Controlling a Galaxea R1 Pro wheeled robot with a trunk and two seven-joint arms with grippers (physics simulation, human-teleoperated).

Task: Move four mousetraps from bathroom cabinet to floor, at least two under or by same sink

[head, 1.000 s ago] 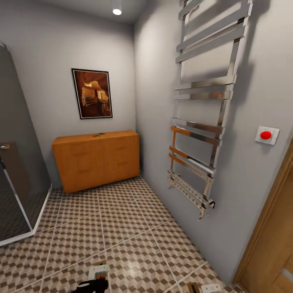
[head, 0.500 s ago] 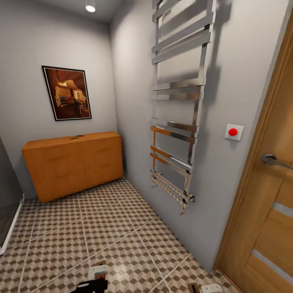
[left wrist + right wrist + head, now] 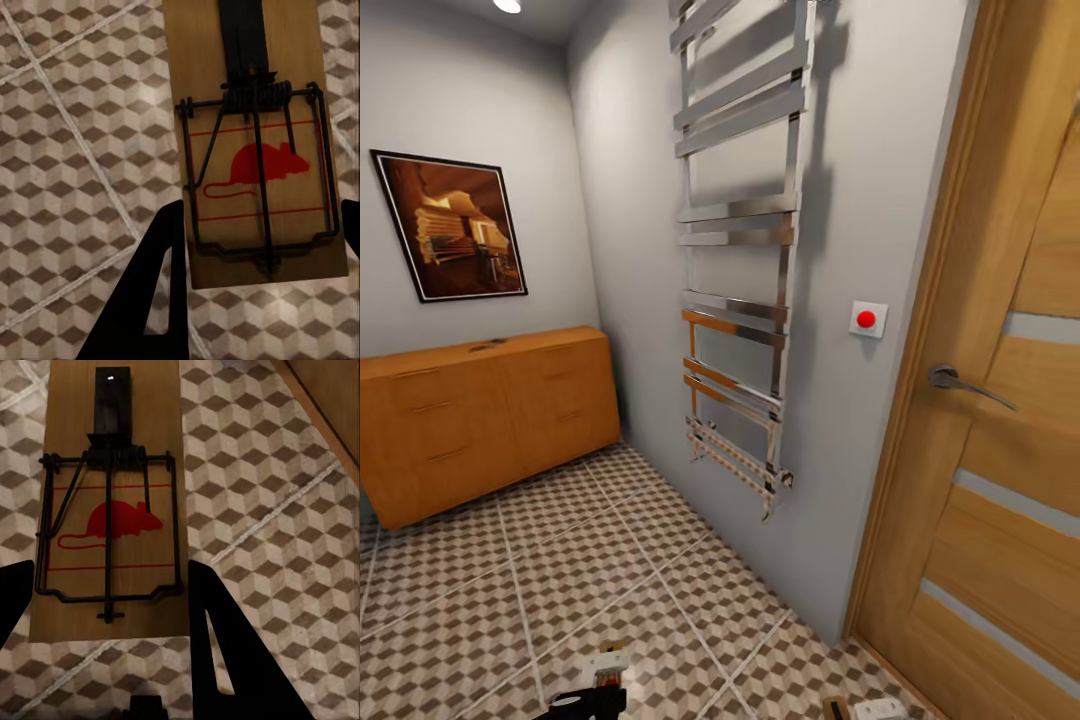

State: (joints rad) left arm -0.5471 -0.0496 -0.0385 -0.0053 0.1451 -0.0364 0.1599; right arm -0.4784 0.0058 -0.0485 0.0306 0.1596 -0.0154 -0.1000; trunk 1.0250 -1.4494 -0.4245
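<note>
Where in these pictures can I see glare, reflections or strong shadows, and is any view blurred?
Head view: the towel rail reflects orange and casts a dark shadow on the grey wall; a ceiling light glares at the top edge.
Both wrist views: sharp, evenly lit; each mousetrap shows clearly, fingers silhouetted black.

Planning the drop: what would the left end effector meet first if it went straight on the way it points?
Probably the bathroom floor: the left end effector points at the tiles past the mousetrap between its fingers. Depth is unclear.
</note>
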